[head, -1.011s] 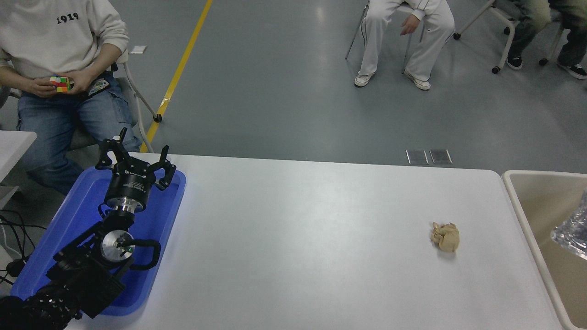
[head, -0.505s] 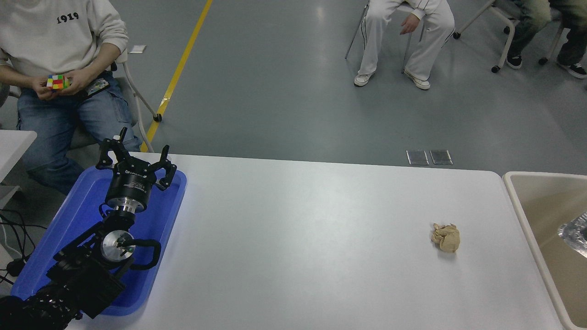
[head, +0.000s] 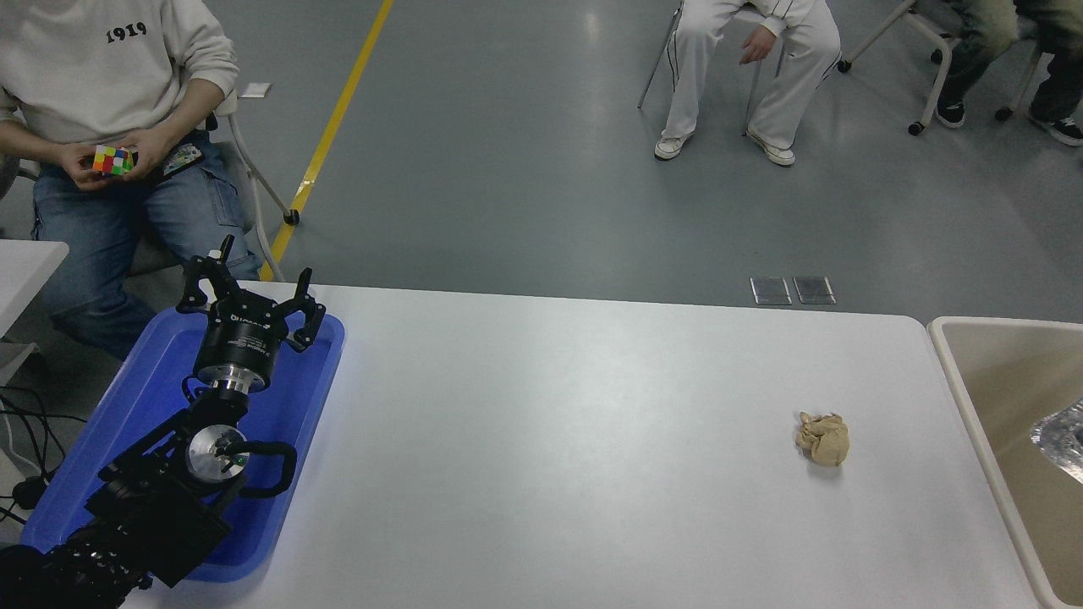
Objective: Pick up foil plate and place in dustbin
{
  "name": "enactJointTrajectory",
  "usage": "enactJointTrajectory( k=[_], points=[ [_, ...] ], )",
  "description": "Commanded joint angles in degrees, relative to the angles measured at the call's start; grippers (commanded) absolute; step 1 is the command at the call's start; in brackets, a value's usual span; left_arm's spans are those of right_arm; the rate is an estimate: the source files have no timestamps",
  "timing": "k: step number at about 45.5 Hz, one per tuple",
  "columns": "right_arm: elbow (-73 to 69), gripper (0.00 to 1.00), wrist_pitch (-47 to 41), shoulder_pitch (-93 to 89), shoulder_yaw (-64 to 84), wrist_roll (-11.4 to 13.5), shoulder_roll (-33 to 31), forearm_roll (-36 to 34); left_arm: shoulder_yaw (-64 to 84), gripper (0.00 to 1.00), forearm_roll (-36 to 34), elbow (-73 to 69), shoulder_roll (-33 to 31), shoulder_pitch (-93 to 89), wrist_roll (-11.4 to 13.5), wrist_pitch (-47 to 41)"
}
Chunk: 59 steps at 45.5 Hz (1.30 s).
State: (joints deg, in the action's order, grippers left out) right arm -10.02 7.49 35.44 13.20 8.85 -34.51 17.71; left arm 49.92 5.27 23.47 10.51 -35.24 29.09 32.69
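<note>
Shiny silver foil plate (head: 1062, 438): I see only a corner, cut off over beige plastic dustbin (head: 956, 372).
Left hand (head: 250, 292): fingers spread, empty.
Right hand: out of my view.

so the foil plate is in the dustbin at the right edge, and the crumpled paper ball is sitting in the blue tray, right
Not quite. The head view shows the crumpled paper ball on the bare white table near the dustbin, not in the blue tray. The foil plate is still above the dustbin.

White table (head: 541, 474), blue tray (head: 288, 423) left, paper ball (head: 822, 438) right
</note>
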Motion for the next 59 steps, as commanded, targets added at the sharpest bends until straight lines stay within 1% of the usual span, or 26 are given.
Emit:
enactJointTrajectory(
  k=[1, 6, 9, 16, 19, 25, 28, 33, 35, 41, 44, 51, 59],
  points=[
    [0.1, 0.83, 1.0, 0.2, 0.1, 0.0, -0.1, 0.0, 0.0, 1.0, 0.0, 0.0, -0.1, 0.0, 0.0, 0.0],
    [-0.3, 0.86, 1.0, 0.4, 0.0, 0.0, -0.1, 0.0, 0.0, 1.0, 0.0, 0.0, -0.1, 0.0, 0.0, 0.0],
    [-0.4, 0.91, 1.0, 0.7, 0.1, -0.1, -0.2, 0.0, 0.0, 1.0, 0.0, 0.0, -0.1, 0.0, 0.0, 0.0],
    [-0.4, 0.91, 1.0, 0.8, 0.2, 0.0, -0.2, 0.0, 0.0, 1.0, 0.0, 0.0, -0.1, 0.0, 0.0, 0.0],
    [-0.7, 0.93, 1.0, 1.0, -0.2, 0.0, -0.2, 0.0, 0.0, 1.0, 0.0, 0.0, -0.1, 0.0, 0.0, 0.0],
    [-1.3, 0.93, 0.7, 1.3, -0.5, 0.0, -0.2, -0.1, 0.0, 1.0, 0.0, 0.0, -0.1, 0.0, 0.0, 0.0],
    [-3.0, 0.95, 0.7, 2.5, -0.5, 0.0, -0.6, 0.0, 0.0, 1.0, 0.0, 0.0, -0.1, 0.0, 0.0, 0.0],
    [-7.3, 0.97, 0.6, 3.1, -0.2, 0.0, -4.0, 0.0, 0.0, 1.0, 0.0, 0.0, 0.0, 0.0, 0.0, 0.0],
    [-10.4, 0.99, 0.4, 3.6, 0.1, 0.0, -5.8, 0.0, 0.0, 1.0, 0.0, 0.0, -0.1, 0.0, 0.0, 0.0],
    [-19.9, 0.99, 0.2, 5.8, 1.8, 0.0, -10.0, 0.0, 0.0, 1.0, 0.0, 0.0, -0.1, 0.0, 0.0, 0.0],
    [-26.8, 0.99, 0.1, 7.7, 5.8, 0.0, -12.1, 0.0, 0.0, 1.0, 0.0, 0.0, -0.1, 0.0, 0.0, 0.0],
    [-36.8, 1.0, -1.2, 15.3, 17.8, 0.0, -13.6, -0.1, 0.0, 1.0, 0.0, 0.0, -0.1, 0.0, -0.1, 0.0],
    [-45.1, 1.0, -8.1, 30.6, 35.0, 0.0, -15.2, -0.1, 0.0, 1.0, 0.0, 0.0, -0.1, -0.1, -0.1, 0.0]
  ],
)
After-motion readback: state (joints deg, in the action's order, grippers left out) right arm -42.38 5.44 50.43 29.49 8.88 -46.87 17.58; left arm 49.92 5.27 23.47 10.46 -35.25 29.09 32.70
